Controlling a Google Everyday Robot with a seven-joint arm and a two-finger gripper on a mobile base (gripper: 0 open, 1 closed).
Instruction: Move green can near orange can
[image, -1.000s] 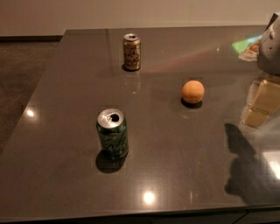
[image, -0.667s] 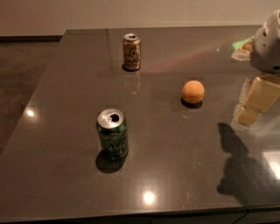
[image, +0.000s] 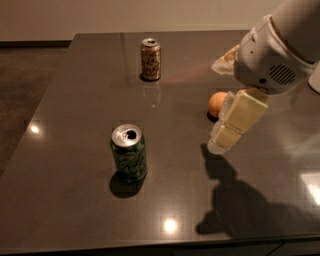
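The green can (image: 128, 152) stands upright on the dark table (image: 70, 90), left of centre and toward the front. The orange can (image: 150, 59) stands upright near the table's far edge, well behind the green can. My gripper (image: 225, 135) hangs from the white arm at the right, above the table and to the right of the green can, apart from it. It holds nothing that I can see.
A round orange ball (image: 217, 103) lies on the table just behind the gripper, partly covered by it. A pale crumpled thing (image: 223, 61) sits on the arm itself, at the upper left of the wrist. The arm's shadow (image: 240, 210) falls on the front right of the table.
The arm has swung in from the right edge toward the left and front, so that the gripper now covers part of the orange ball. The cans have not moved.
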